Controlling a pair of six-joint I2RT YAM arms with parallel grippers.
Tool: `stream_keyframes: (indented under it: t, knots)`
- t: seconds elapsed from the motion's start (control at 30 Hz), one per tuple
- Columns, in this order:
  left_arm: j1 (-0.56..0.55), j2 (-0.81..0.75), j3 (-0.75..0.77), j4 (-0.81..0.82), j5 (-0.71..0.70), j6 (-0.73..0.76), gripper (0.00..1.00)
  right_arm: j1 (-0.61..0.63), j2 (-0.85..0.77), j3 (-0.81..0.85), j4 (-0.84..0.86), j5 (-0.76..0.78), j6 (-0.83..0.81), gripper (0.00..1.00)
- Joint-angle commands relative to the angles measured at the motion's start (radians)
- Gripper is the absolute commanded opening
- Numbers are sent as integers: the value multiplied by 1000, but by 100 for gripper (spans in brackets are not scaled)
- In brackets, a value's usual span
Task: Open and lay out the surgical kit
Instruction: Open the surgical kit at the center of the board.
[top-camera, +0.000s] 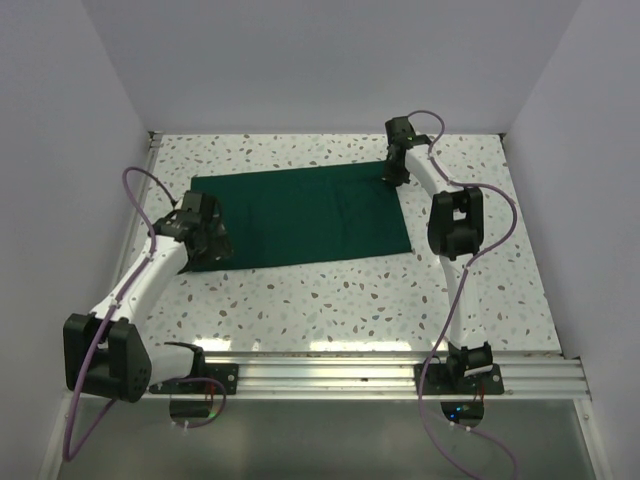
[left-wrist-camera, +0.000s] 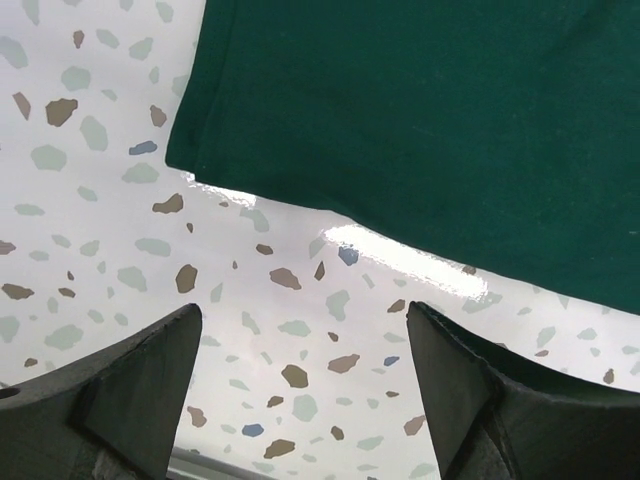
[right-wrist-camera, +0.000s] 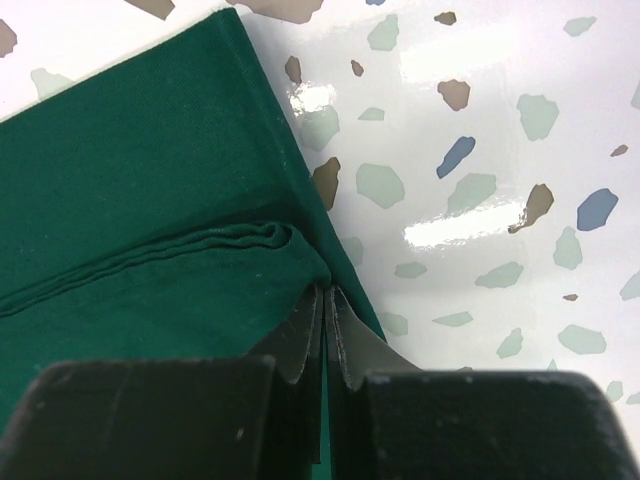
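Observation:
The dark green cloth wrap lies flat on the speckled table. My left gripper is open and empty at the cloth's near left corner, with that corner in the left wrist view just beyond the fingers. My right gripper is at the far right corner, shut on a bunched fold of the cloth; its fingertips pinch the edge. The steel tray and the silver instruments are out of view.
The white speckled table is bounded by walls on three sides. A metal rail runs along the near edge with both arm bases. Purple cables loop beside each arm.

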Motion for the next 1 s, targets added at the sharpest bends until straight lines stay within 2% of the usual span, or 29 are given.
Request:
stream_keyframes:
  t: [0.0,0.23,0.4,0.67,0.77,0.8,0.9,0.97]
  knots:
    - [4,-17,115,-50,-29,-3,88,0,-69,34,-6,8,-8,0]
    - [4,-36,349,-139,-78,37,91,20,-206,1,-30,-36,13,0]
    - [4,-46,419,-162,-79,55,91,79,-336,-104,-47,-49,15,0]
    - [3,-117,399,-157,-27,72,92,244,-655,-527,-46,-65,103,0]
    - [4,-140,376,-140,-12,88,92,309,-822,-714,-73,-66,148,0]
    - [4,-142,373,-137,-9,89,92,329,-924,-761,-83,-58,156,0]
    - [4,-143,362,-119,13,88,92,411,-1092,-942,-183,-29,244,0]
    - [4,-143,357,-110,24,75,92,419,-1281,-1068,-245,-35,290,0]
